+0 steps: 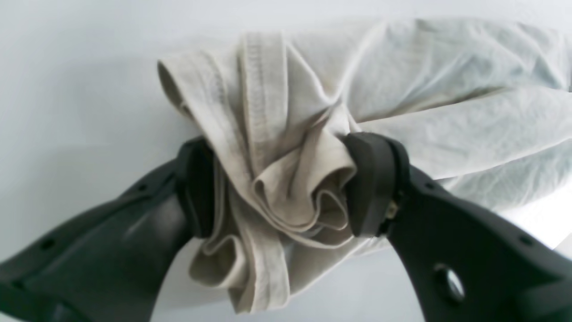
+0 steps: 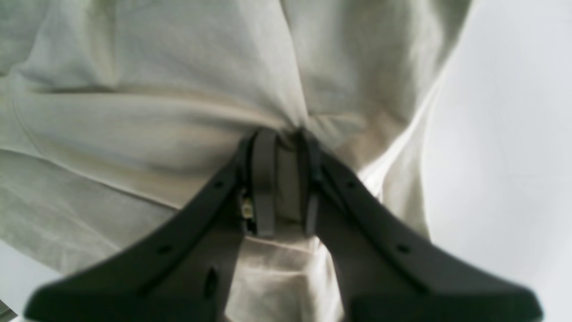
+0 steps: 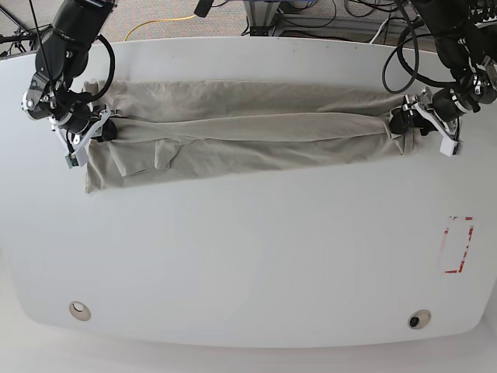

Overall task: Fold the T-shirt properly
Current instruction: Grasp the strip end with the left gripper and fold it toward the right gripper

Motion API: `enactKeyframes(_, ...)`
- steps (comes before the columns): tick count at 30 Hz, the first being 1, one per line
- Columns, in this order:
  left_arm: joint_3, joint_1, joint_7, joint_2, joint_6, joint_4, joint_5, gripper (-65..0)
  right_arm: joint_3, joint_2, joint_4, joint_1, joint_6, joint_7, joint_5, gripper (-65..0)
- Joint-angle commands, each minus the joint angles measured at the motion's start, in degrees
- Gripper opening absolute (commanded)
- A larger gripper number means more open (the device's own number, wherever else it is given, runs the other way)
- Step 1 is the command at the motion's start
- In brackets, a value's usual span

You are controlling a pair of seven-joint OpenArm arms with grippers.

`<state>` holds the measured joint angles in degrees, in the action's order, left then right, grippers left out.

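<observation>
Left wrist view: left end effector (image 1: pixel 281 188) fills the lower half of the frame, jaws spread wide and clamped on a thick bunched wad of the T-shirt (image 1: pixel 286 147). Hem stitching and several folded layers show between the two pads. The rest of the cloth runs off to the upper right, lying wrinkled on the white tabletop (image 1: pixel 67 89).

Right wrist view: right end effector (image 2: pixel 286 179) at centre frame, jaws nearly together and pinching a thin fold of the T-shirt (image 2: pixel 156 112). Cloth covers the left and top of the frame and also passes under the jaws at bottom centre. Bare tabletop (image 2: pixel 505 134) on the right side.

Base view: T-shirt (image 3: pixel 248 132) stretched in a long horizontal band across the upper part of the tabletop (image 3: pixel 248 256), folded lengthwise, with a looser flap hanging lower at the left end. Right end effector (image 3: pixel 101 128) grips the band's left end at upper left of the frame. Left end effector (image 3: pixel 408 120) grips the right end at upper right. A red-outlined rectangle (image 3: pixel 456 245) is marked on the tabletop at the right edge, well apart from the shirt. Two round holes sit near the bottom edge, one lower left (image 3: pixel 78 311), one lower right (image 3: pixel 419 319). Cables (image 3: pixel 326 15) lie on the floor beyond the top edge.
</observation>
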<state>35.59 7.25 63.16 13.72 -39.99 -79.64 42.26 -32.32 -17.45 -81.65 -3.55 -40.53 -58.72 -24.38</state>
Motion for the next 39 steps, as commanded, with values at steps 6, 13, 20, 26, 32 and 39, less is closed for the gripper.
enactKeyframes(6,-2.23,-0.43,1.24,0.57,-0.01,-0.32,-1.43,-56.7,-0.61,-0.61,-0.16,-0.1,0.53,-2.42,2.45,-57.2)
enactKeyframes(13,-2.41,0.89,1.59,0.22,-0.01,-9.29,-1.07,-61.5,-0.52,-0.61,-0.16,-0.1,0.53,-2.42,2.45,-57.2)
enactKeyframes(20,-6.1,0.18,8.98,-3.21,-0.01,-24.23,-1.07,-61.4,-0.34,-0.61,-0.16,-0.1,0.53,-2.34,2.36,-57.2)
enactKeyframes(26,-15.86,-1.05,12.84,-6.55,-0.01,-31.35,-1.07,-61.2,-0.34,-0.61,-0.16,-0.1,0.53,-2.34,2.36,-57.2)
enactKeyframes(32,-27.11,-4.04,12.58,-10.15,-0.01,-31.18,-3.8,-61.0,-0.34,-0.61,-0.16,0.08,0.53,-2.34,2.45,-57.2)
enactKeyframes(39,-34.5,-8.61,12.58,-18.07,-0.01,-29.68,-13.21,-61.0,-0.34,-0.61,-0.16,0.17,0.53,-2.25,2.45,-57.2)
